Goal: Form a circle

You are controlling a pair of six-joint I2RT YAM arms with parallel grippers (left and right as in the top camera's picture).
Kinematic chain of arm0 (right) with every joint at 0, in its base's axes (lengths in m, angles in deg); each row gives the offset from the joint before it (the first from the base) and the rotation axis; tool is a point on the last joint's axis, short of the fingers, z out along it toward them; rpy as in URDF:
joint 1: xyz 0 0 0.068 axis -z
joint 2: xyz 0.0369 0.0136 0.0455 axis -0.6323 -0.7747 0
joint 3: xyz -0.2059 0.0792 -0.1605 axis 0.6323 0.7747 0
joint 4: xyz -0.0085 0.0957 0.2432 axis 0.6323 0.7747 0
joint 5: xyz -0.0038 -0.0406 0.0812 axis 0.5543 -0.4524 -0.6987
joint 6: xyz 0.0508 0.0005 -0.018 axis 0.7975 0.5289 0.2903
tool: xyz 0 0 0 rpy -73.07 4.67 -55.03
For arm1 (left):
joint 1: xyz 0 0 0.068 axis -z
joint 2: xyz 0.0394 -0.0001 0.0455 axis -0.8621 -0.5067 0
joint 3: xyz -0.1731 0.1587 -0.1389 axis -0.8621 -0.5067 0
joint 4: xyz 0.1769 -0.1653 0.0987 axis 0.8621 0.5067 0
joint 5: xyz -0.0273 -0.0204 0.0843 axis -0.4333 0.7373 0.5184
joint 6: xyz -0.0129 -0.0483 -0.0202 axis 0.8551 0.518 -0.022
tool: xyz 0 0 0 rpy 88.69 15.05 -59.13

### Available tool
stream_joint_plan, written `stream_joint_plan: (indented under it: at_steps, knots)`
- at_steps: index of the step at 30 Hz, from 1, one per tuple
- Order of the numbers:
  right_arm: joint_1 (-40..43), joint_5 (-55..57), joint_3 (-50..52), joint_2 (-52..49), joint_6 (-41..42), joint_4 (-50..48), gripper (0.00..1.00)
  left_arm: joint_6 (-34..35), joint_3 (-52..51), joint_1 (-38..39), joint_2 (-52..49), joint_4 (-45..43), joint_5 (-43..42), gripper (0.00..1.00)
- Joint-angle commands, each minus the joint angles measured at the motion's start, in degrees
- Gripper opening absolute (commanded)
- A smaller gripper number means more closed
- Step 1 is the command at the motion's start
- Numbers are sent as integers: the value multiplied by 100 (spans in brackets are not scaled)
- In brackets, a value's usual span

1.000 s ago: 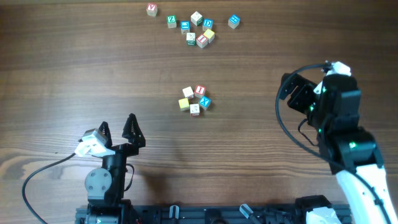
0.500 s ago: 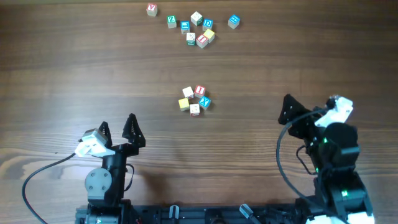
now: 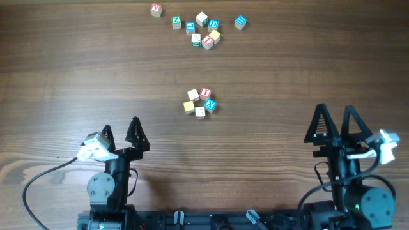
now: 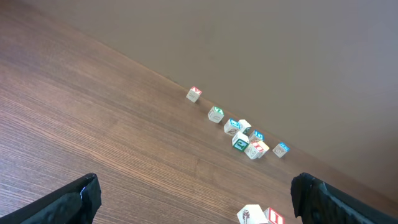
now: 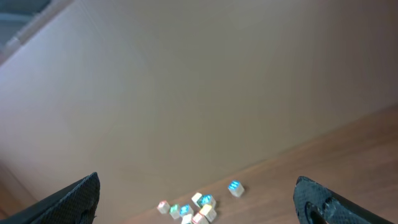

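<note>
Both tools are spread wide and hold nothing. The left tool (image 3: 121, 125) and the right tool (image 3: 335, 108) are held high above the near edge of the worktop (image 3: 77, 70), pointing toward the far side.

The circle (image 3: 200, 102) lies in the middle of the worktop, well apart from both tools. It is a small ring of five cubes: a cream cube (image 3: 193, 94), a white cube with a red letter (image 3: 205, 93), a blue cube with an X (image 3: 210, 105), a yellow cube (image 3: 188, 107) and a white cube with a reddish mark (image 3: 200, 112). They stand close together around a small gap. Whether each one touches its neighbour, I cannot tell.

From the left tool the ring lies ahead and to the right. From the right tool it lies ahead and to the left, and farther away. So I judge the left arm is the nearer one. The ring has no long axis (it looks about as wide as it is deep), so the approach side matters little.

The scattered cubes (image 3: 201, 29) lie near the far edge, well apart from the ring. To me the ring looks already closed. If any cube needs a small push, I would use the left arm.
</note>
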State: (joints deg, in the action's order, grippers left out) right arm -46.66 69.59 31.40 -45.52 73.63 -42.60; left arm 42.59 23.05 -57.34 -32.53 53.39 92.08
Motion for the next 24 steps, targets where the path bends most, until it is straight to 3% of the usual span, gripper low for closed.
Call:
stream_joint_plan:
  at_steps: [1, 14, 24]
  knots:
    - [-28, 103, 83, 483, 4, -151, 100, -11, -24, 24, 46, -2, 37, 100]
    - [273, 105, 190, 789, 4, -553, 100, -13, -24, 24, 46, 0, 37, 100]
    - [275, 103, 1250, 789, 4, -726, 100, -11, -24, 24, 46, -2, 39, 100]
